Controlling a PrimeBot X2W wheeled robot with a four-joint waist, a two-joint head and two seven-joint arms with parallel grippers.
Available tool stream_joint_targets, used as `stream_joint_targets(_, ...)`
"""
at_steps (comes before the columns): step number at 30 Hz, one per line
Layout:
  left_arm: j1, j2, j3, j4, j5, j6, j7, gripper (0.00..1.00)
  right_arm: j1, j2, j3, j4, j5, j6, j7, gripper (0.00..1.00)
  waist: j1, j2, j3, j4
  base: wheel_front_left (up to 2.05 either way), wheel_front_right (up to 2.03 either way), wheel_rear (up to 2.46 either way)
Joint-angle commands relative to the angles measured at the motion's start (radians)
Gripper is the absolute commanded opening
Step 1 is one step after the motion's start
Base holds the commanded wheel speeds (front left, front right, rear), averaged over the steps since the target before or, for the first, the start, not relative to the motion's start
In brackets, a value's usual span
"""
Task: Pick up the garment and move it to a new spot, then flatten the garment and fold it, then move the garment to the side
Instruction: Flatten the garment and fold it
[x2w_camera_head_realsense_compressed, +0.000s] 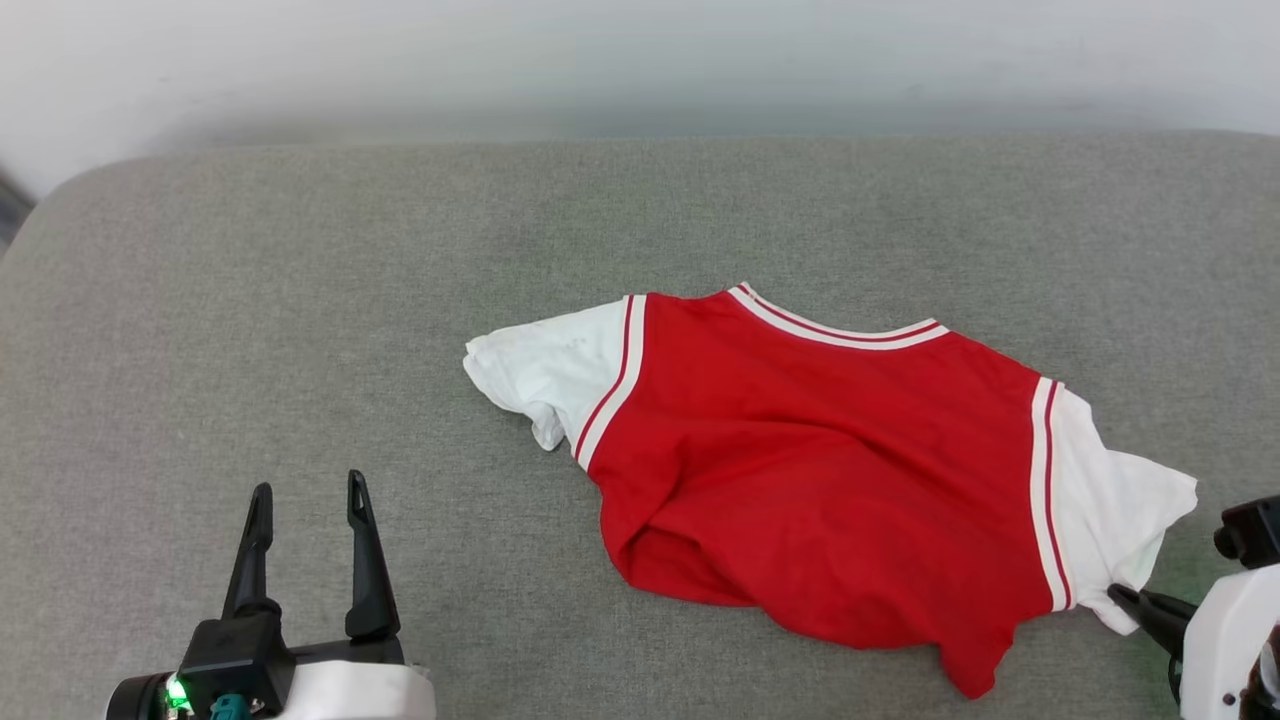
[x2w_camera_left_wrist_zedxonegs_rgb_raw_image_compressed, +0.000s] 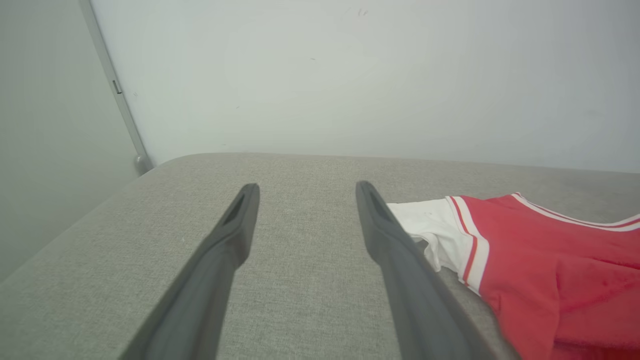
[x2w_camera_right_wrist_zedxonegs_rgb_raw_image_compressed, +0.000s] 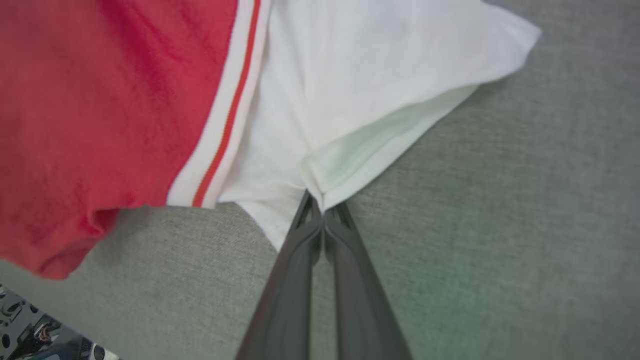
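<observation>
While the left hand (x2w_camera_head_realsense_compressed: 310, 486) gapes well clear of the garment (x2w_camera_head_realsense_compressed: 820, 470), the right hand (x2w_camera_right_wrist_zedxonegs_rgb_raw_image_compressed: 322, 207) pinches its white sleeve (x2w_camera_right_wrist_zedxonegs_rgb_raw_image_compressed: 380, 75).

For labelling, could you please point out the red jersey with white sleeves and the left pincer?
red jersey with white sleeves (x2w_camera_head_realsense_compressed: 820, 470): head view, red body panel.
left pincer (x2w_camera_head_realsense_compressed: 309, 485): head view, between fingertips.

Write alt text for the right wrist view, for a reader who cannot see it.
The right gripper, its two dark fingers shut together, pinches a bunched edge of the white sleeve of the garment. The garment's red body, with red-and-white striped trim, lies to the view's left on a grey fabric surface.
</observation>
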Motion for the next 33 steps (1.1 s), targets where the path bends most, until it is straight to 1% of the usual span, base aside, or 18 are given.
stream_joint_targets(1,0.011,-0.001,0.007,0.004,0.005,-0.004,-0.003,1.00,0.042,0.022,-0.001,0.018,-0.010,-0.001,-0.014,0.43,0.0001,0.0000,-0.011,-0.006,0.00,0.00,0.00)
stream_joint_targets(2,0.014,-0.001,0.010,0.007,0.008,-0.007,-0.003,1.00,0.045,0.027,-0.017,0.021,-0.020,-0.001,-0.040,1.00,0.0001,0.0000,-0.018,-0.009,0.00,0.00,0.00)
stream_joint_targets(6,-0.003,0.009,0.025,0.021,0.025,-0.028,-0.003,1.00,0.044,0.034,-0.099,0.033,-0.086,-0.001,-0.160,1.00,0.0001,0.0000,-0.042,-0.019,0.00,0.00,0.00)
stream_joint_targets(8,-0.024,0.023,0.035,0.033,0.029,-0.044,-0.003,1.00,0.043,0.042,-0.159,0.057,-0.134,-0.001,-0.229,1.00,0.0001,0.0000,-0.050,-0.022,0.00,0.00,0.00)
stream_joint_targets(11,-0.062,0.041,0.060,0.034,0.016,-0.069,-0.003,1.00,0.036,0.075,-0.279,0.083,-0.216,-0.001,-0.324,1.00,0.0001,0.0000,-0.058,-0.032,0.00,0.00,0.00)
stream_joint_targets(13,-0.097,0.061,0.076,0.048,0.012,-0.087,-0.003,1.00,0.029,0.101,-0.379,0.091,-0.297,-0.001,-0.356,1.00,0.0001,0.0000,-0.057,-0.040,0.00,0.00,0.00)
stream_joint_targets(15,-0.139,0.087,0.082,0.077,0.018,-0.108,-0.003,1.00,0.043,0.146,-0.491,0.070,-0.393,-0.001,-0.366,1.00,0.0001,0.0000,-0.055,-0.046,0.00,0.00,0.00)
stream_joint_targets(17,-0.181,0.113,0.086,0.108,0.021,-0.124,-0.002,1.00,0.064,0.207,-0.651,0.002,-0.516,-0.001,-0.368,1.00,0.0001,0.0000,-0.048,-0.053,0.00,0.00,0.00)
stream_joint_targets(20,-0.260,0.155,0.095,0.168,0.015,-0.149,-0.001,1.00,0.157,0.344,-0.864,-0.165,-0.710,-0.001,-0.368,1.00,0.0001,0.0000,-0.036,-0.062,0.00,0.00,0.00)
stream_joint_targets(23,-0.336,0.192,0.088,0.209,0.013,-0.177,0.029,1.00,0.249,0.486,-1.001,-0.355,-0.877,-0.001,-0.368,1.00,0.0001,0.0000,-0.022,-0.067,0.00,0.00,0.00)
stream_joint_targets(26,-0.419,0.229,0.077,0.233,0.005,-0.204,0.080,1.00,0.325,0.597,-1.057,-0.501,-0.981,-0.001,-0.368,1.00,0.0001,0.0000,-0.005,-0.068,0.00,0.00,0.00)
stream_joint_targets(28,-0.477,0.249,0.064,0.246,-0.004,-0.223,0.122,1.00,0.360,0.646,-1.073,-0.568,-1.016,-0.001,-0.368,1.00,0.0001,0.0000,0.007,-0.068,0.00,0.00,0.00)
stream_joint_targets(30,-0.542,0.277,0.039,0.263,-0.010,-0.239,0.172,1.00,0.382,0.681,-1.077,-0.616,-1.042,-0.001,-0.368,1.00,0.0001,0.0000,0.020,-0.069,0.00,0.00,0.00)
stream_joint_targets(33,-0.648,0.315,-0.008,0.299,-0.033,-0.259,0.259,1.00,0.399,0.710,-1.070,-0.658,-1.056,-0.001,-0.368,1.00,0.0001,0.0000,0.042,-0.071,0.00,0.00,0.00)
